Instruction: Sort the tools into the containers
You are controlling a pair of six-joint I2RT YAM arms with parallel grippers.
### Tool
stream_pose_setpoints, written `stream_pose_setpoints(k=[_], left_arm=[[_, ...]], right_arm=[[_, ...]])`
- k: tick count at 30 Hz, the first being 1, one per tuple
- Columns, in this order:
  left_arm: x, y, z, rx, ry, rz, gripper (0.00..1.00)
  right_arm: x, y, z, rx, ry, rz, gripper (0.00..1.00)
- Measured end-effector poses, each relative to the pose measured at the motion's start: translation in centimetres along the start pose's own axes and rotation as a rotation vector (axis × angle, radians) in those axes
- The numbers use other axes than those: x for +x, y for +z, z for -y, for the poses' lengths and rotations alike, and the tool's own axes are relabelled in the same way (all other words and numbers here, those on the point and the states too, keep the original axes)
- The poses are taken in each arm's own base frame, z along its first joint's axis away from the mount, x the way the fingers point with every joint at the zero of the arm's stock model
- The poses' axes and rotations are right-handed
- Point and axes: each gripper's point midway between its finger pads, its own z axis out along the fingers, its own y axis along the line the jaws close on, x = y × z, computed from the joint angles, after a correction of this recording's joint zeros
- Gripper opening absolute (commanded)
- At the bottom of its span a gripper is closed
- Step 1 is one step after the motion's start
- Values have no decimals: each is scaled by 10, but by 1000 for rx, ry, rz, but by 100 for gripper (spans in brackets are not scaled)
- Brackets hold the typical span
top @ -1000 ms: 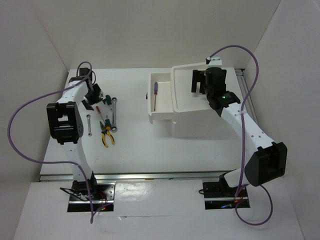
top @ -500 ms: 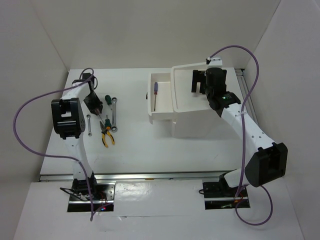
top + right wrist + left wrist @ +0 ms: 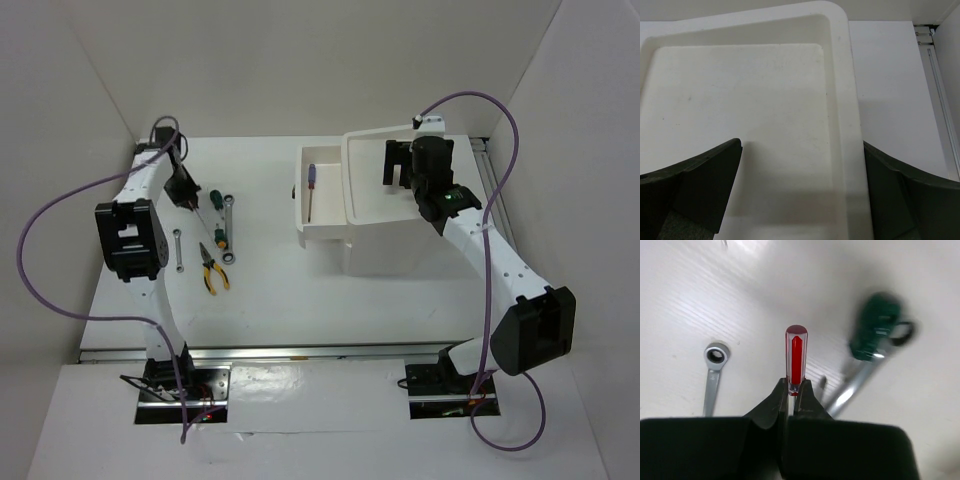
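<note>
White table (image 3: 300,290) in a white-walled bay, arms bolted at the near edge. Nearest the bases: pliers (image 3: 213,272), with a small wrench (image 3: 179,250) just left of them, both loose on the table. Further out: long wrench (image 3: 228,222) with the green screwdriver (image 3: 214,198) at its far end, touching or overlapping, can't tell which. Left gripper (image 3: 792,388) is beside that cluster, jaws pinched nearly closed on the red screwdriver (image 3: 796,352). It grips the thin neck just under the handle, handle pointing ahead. Neck grip probably chosen so the fat handle can't slide back through. Can't tell if it's clear of the table. Mid-right: box (image 3: 400,250) with its drawer (image 3: 322,232) pulled out leftward, blue screwdriver (image 3: 310,190) lying inside. Open drawer means tools drop straight in, so red likely goes there. Farthest: right gripper (image 3: 800,150) hovers over the top tray (image 3: 840,100), fingers spread wide, holding nothing, apparently parked out of the left arm's way
</note>
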Motion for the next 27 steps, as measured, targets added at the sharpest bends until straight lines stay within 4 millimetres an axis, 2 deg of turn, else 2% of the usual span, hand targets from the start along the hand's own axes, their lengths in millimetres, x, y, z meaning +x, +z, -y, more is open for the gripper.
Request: stream_pose_setpoints(k=[1,3,5,7,9,10,12,13,15,16,19,22,24,27], left_arm=[[-9,-18,5,22,-3,29,0],[-39,-68,18,88,-10,142,0],[-76,-141,37,188,-14,314,0],[-98,-217,52,302,-12,468,0],[-104,-285,62,419,0,588,0],[-98,-317,68,497,18,629,0],[-75,-357,83,650,69,644,0],[-61,-369,94,725,101,632,0],[-31,-379,119,847,162,575,0],[-12,-382,140,920,207,529,0],[40,-377,200,1066,318,397,0],[79,-369,247,1139,402,324,0],[98,-368,269,1172,442,309,0],[109,-368,286,1184,459,332,0]], right_arm=[[0,0,0,0,0,0,100],[0,0,0,0,0,0,100],[0,0,0,0,0,0,100],[0,0,0,0,0,0,100],[0,0,0,0,0,0,100],[0,0,0,1,0,0,100],[0,0,0,1,0,0,100],[0,0,0,1,0,0,100],[0,0,0,1,1,0,100],[0,0,0,1,1,0,100],[0,0,0,1,1,0,100],[0,0,0,1,1,-1,100],[0,0,0,2,1,0,100],[0,0,0,2,2,0,100]])
